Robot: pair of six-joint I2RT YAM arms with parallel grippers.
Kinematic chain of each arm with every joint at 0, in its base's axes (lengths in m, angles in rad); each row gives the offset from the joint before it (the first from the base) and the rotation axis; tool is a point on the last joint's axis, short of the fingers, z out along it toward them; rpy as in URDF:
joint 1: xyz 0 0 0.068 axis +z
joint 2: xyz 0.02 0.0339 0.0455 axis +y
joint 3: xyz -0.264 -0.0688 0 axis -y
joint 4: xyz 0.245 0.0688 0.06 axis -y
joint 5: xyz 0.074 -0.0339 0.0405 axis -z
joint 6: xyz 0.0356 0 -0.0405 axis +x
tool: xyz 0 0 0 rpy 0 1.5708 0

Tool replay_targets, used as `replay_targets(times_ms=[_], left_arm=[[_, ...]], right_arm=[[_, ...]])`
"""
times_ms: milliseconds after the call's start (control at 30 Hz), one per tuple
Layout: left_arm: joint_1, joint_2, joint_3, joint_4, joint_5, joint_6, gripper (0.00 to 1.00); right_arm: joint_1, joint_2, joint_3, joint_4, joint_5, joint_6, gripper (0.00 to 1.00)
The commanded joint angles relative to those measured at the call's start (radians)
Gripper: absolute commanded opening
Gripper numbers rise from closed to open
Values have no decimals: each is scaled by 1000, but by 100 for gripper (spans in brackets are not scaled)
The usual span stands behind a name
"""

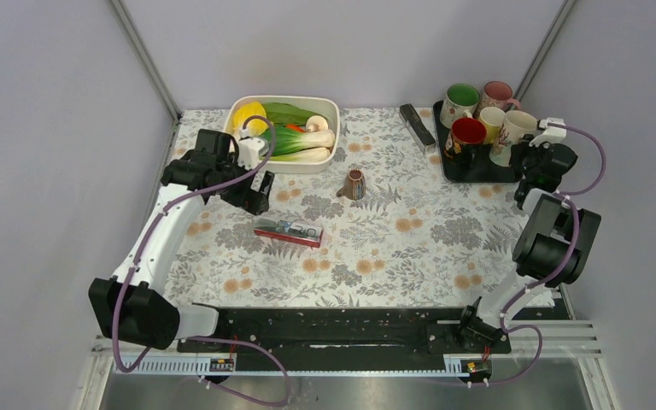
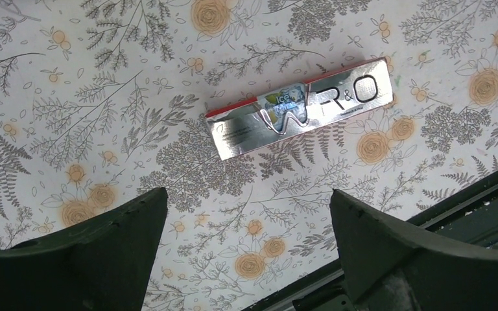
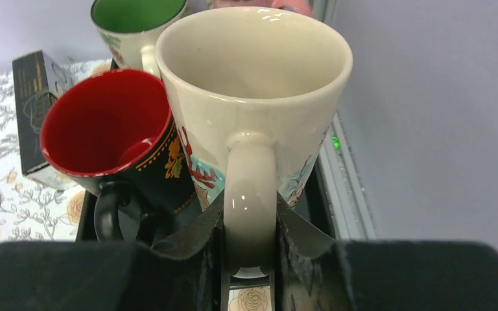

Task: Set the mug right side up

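A cream mug (image 3: 253, 84) with a painted side is held mouth up in the air over the right edge of the black tray (image 1: 481, 173). It also shows in the top view (image 1: 517, 128). My right gripper (image 3: 249, 223) is shut on the mug's handle (image 3: 249, 188), one finger on each side; from above it (image 1: 536, 162) sits just right of the tray. My left gripper (image 2: 246, 214) is open and empty above the floral cloth, at the left of the table (image 1: 256, 192). A small brown mug (image 1: 354, 184) stands mid-table; I cannot tell which end is up.
A red-lined black mug (image 3: 107, 123), a green-lined mug (image 3: 136, 16) and a pink mug (image 1: 495, 96) crowd the tray. A black box (image 1: 416, 124) lies left of it. A silver and red toothpaste box (image 2: 298, 107) lies below my left gripper. A white dish (image 1: 329, 107) holds vegetables.
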Motion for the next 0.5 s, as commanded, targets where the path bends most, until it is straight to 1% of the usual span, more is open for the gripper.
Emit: replay_targets(times_ms=[0, 100, 233, 333, 467], left_arm=[[31, 26, 76, 11, 27, 0, 99], [34, 43, 98, 10, 31, -1, 99], [39, 59, 130, 10, 24, 0, 99], [41, 72, 152, 7, 7, -1, 99], [42, 90, 179, -3, -17, 0, 99]], right_arm=[[5, 24, 110, 224, -113, -51, 0], [0, 53, 127, 187, -154, -114, 0], [-6, 90, 154, 84, -166, -231, 0], [-9, 120, 196, -13, -208, -321, 0], [-14, 165, 230, -67, -248, -363, 0]])
